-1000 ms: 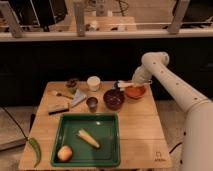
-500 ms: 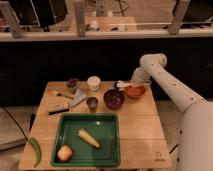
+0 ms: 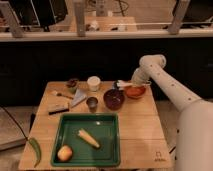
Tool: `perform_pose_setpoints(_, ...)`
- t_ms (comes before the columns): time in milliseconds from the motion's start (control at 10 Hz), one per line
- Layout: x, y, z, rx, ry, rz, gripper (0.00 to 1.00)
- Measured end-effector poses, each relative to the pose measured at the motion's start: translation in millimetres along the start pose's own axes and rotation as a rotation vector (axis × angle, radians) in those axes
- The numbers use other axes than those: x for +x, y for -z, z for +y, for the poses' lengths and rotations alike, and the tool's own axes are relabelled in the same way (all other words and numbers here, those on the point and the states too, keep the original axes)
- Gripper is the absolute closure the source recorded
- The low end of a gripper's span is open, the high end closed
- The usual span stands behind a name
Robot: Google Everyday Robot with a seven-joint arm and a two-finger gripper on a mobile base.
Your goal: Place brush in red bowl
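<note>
The red bowl [image 3: 136, 92] is a shallow orange-red bowl at the back right of the wooden table. My gripper [image 3: 121, 84] hangs over the bowl, at the end of the white arm that comes in from the right. A slim whitish piece with a dark end, which looks like the brush [image 3: 118, 84], shows at the gripper's tip just left of the bowl. I cannot tell whether it is held or resting there.
A dark maroon bowl [image 3: 114, 99] stands just left of the red bowl. Further left are a metal cup [image 3: 92, 103], a white cup [image 3: 93, 82], a wooden-handled brush [image 3: 62, 94] and a grey scrubber [image 3: 57, 107]. A green tray [image 3: 107, 150] holds corn and a fruit.
The arm's upper joint has shifted slightly to the left. The gripper stays over the red bowl.
</note>
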Motion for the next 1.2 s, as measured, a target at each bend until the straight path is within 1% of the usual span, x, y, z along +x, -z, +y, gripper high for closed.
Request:
perform_pose_setpoints(100, 0.4, -1.5, -0.6, -0.002, -0.007, 0.002, 0.95)
perform_pose_setpoints(200, 0.7, -2.6, -0.8, -0.004, -0.013, 0.004, 0.87)
perform_pose_setpoints(400, 4.1, -4.8, -0.1, -0.01, -0.033, 0.011, 0.63)
perform_pose_setpoints(500, 4.5, -5.8, 0.4, -0.013, -0.037, 0.014, 0.55)
perform_pose_setpoints(600, 4.3, -6.9, 1.3, -0.017, -0.039, 0.017, 0.45)
perform_pose_setpoints(700, 4.6, -7.8, 2.1, -0.019, -0.042, 0.02, 0.33)
perform_pose_setpoints(800, 4.9, -8.1, 2.6, -0.021, -0.042, 0.021, 0.25)
perform_pose_setpoints(1000, 3.7, -9.1, 3.1, -0.025, -0.041, 0.02, 0.2)
perform_pose_setpoints(1200, 3.5, -9.6, 3.1, -0.028, -0.039, 0.018, 0.2)
